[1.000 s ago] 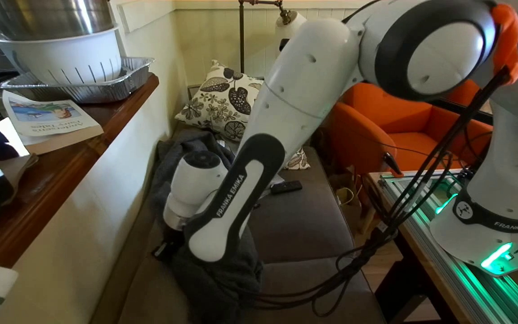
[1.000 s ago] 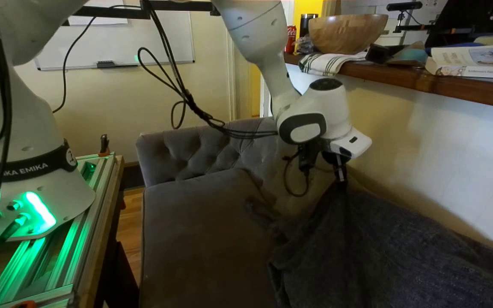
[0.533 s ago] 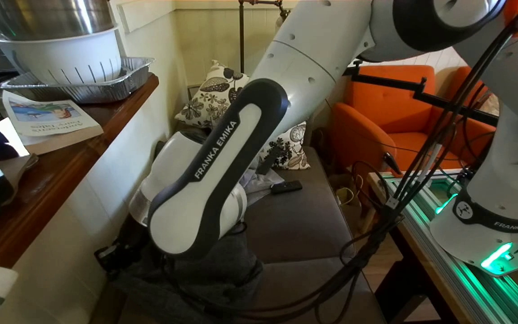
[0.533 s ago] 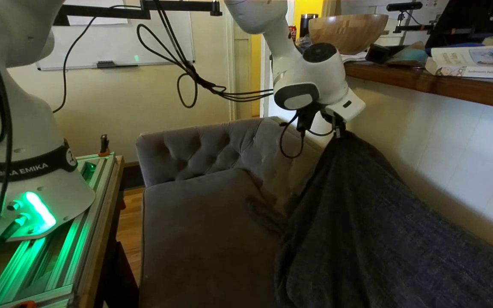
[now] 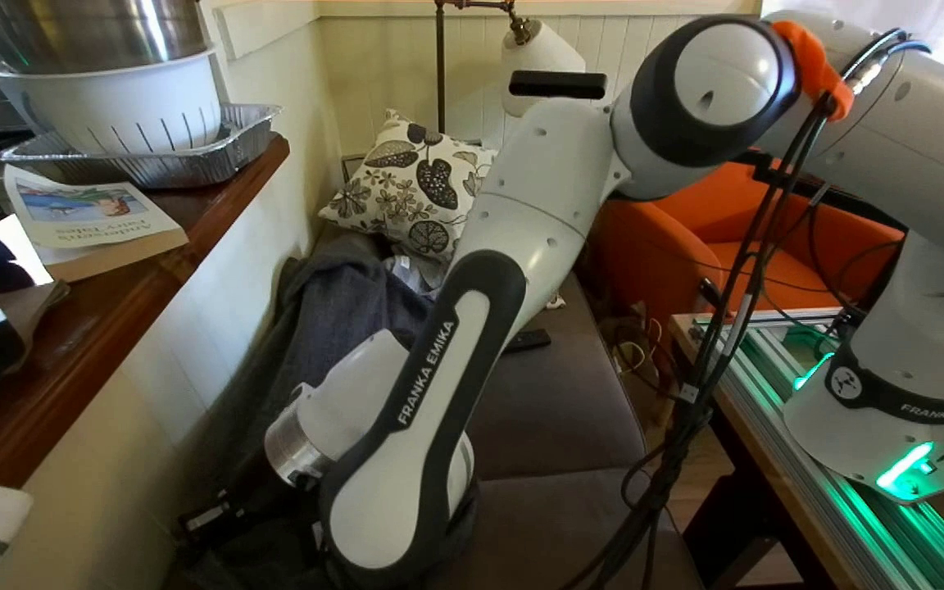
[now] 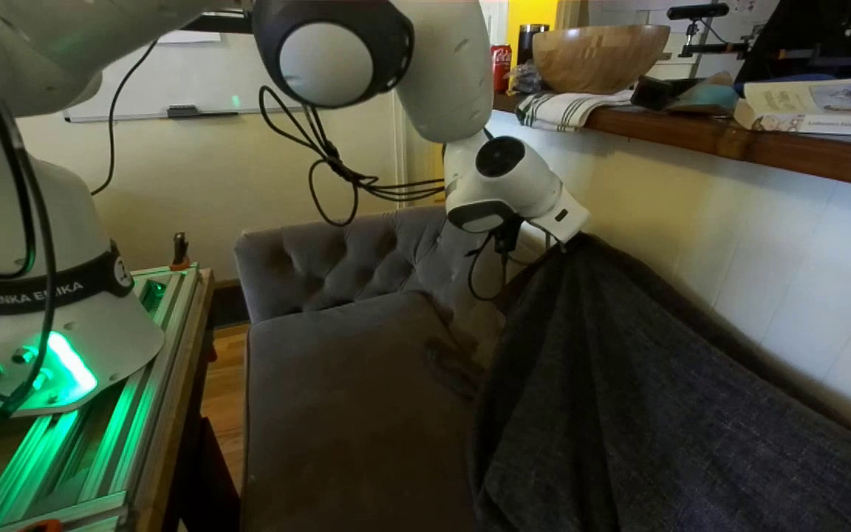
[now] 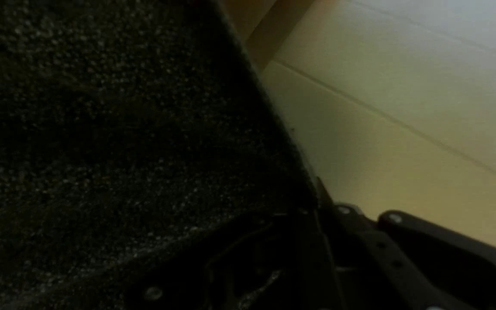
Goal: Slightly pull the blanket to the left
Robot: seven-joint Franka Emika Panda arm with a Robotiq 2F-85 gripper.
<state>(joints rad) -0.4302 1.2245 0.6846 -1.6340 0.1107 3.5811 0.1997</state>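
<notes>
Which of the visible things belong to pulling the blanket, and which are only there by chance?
For the job:
blanket, partly lifted
gripper, holding its lifted part

Just there:
floral cushion
wooden bowl
red can
striped cloth
book

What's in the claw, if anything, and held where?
The blanket, pinched in the claw at its raised peak; whether that's an edge or fold, I can't tell.

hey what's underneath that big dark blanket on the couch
The sofa seat runs up to the edge of the blanket in both exterior views and seems to continue beneath it. Anything else under there is covered and can't be seen.
</notes>
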